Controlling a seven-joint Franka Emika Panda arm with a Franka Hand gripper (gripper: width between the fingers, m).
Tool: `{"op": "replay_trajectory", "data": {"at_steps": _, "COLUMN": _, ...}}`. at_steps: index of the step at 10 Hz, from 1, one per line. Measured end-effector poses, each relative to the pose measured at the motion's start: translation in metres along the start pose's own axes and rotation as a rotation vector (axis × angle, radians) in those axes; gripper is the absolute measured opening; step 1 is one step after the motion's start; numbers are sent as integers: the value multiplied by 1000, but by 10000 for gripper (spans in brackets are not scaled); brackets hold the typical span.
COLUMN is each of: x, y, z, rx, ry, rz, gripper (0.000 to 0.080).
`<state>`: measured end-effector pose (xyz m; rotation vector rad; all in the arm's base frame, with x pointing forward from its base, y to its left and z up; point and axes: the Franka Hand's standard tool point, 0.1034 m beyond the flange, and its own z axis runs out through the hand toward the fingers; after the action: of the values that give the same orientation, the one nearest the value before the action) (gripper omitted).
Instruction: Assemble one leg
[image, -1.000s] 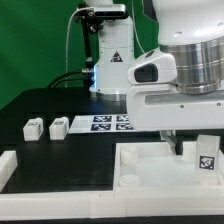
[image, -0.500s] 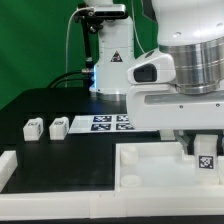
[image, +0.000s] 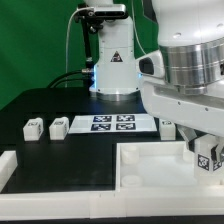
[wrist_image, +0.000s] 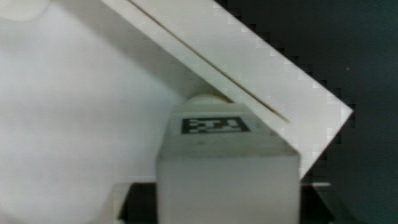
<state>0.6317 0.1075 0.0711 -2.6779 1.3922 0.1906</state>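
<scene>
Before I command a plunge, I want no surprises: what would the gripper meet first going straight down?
The gripper carries the leg, so the leg would probably meet the tabletop first, near its corner; depth is unclear.

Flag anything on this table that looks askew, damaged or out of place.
Nothing stands out. The three small white tagged leg pegs lie on their sides in a row, the marker board lies flat, and the large white tray-like tabletop looks intact. The gripper holds a fourth tagged peg over the tabletop's corner.

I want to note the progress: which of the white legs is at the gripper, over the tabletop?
The leg at the exterior view's right, under the gripper. The other three legs lie apart on the black table.
</scene>
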Motion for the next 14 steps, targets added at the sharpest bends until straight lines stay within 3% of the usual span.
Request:
{"op": "replay_trajectory", "data": {"at_steps": 2, "x": -2, "y": 1, "z": 0, "rx": 17, "ry": -22, "rz": 254, "gripper": 294}}
{"op": "replay_trajectory", "data": {"at_steps": 5, "x": -1, "y": 4, "z": 0, "rx": 76, "ry": -47, "rz": 547, "gripper": 294}}
{"op": "replay_trajectory", "data": {"at_steps": 10, "x": -2, "y": 2, "z": -2, "rx": 78, "ry": -63, "rz": 926, "gripper": 294}}
{"op": "replay_trajectory", "data": {"at_steps": 13, "x": -2, "y": 2, "z": -1, "rx": 75, "ry": -63, "rz": 920, "gripper": 294}}
{"op": "replay_trajectory", "data": {"at_steps": 14, "x": -3, "y": 2, "z": -1, "rx": 75, "ry": -63, "rz": 919, "gripper": 453}}
